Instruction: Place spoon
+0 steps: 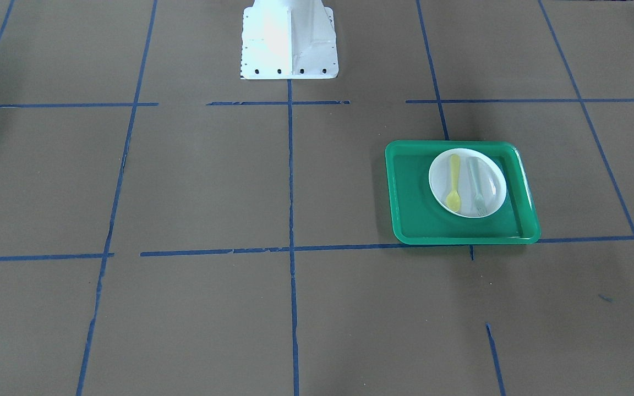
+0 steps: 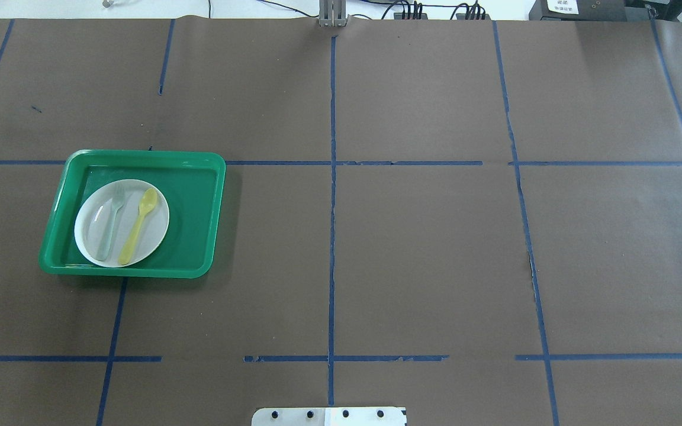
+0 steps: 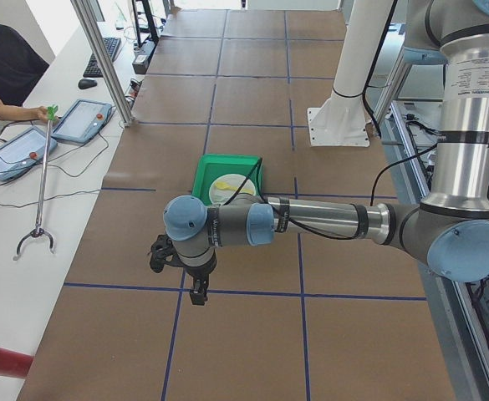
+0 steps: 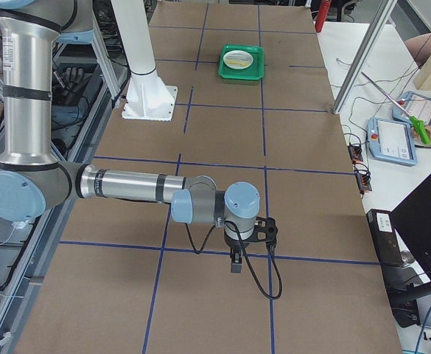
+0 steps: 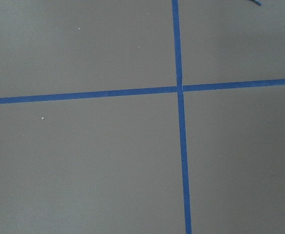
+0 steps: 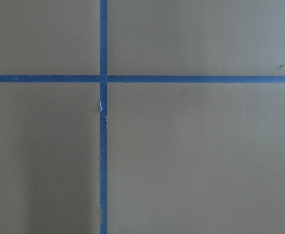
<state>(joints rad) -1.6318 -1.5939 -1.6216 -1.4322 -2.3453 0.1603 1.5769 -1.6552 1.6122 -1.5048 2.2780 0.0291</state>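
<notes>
The yellow spoon (image 1: 454,183) lies on a white plate (image 1: 466,160) inside a green tray (image 1: 410,214). In the overhead view the spoon (image 2: 138,226) rests on the plate (image 2: 156,228) in the tray (image 2: 196,225) at the table's left. No gripper is near it. My left gripper (image 3: 196,292) shows only in the exterior left view, above bare table and clear of the tray (image 3: 206,171). My right gripper (image 4: 235,265) shows only in the exterior right view, far from the tray (image 4: 253,70). I cannot tell whether either is open or shut. Both wrist views show only brown paper and blue tape.
A pale grey-green fork (image 1: 477,187) lies beside the spoon on the plate, also in the overhead view (image 2: 110,222). The white robot base (image 1: 289,38) stands at the table's edge. Blue tape lines cross the brown table. Operators sit beyond the far edge.
</notes>
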